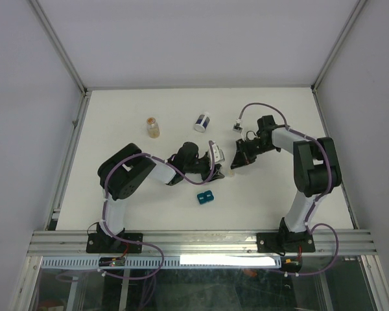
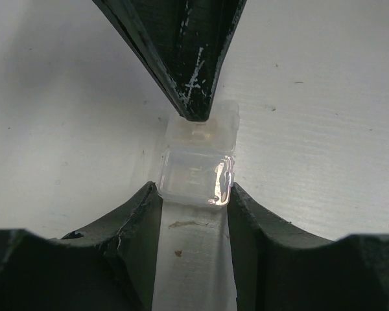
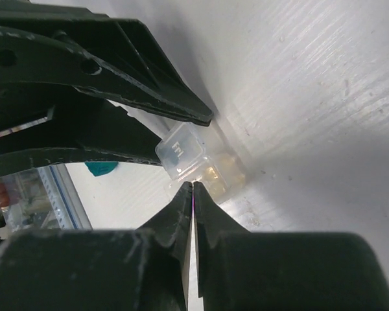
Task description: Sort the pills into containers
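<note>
Clear container (image 2: 196, 175) between the jaws

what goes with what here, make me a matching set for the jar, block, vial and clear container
Things:
1 jar
2 block
3 vial
4 clear container

Descriptions:
a teal
b between the left gripper's fingers
c white with a dark-blue band
d farthest left in the top view, orange inside

Pairs: 1-c; 2-a; 3-d; 4-b
</note>
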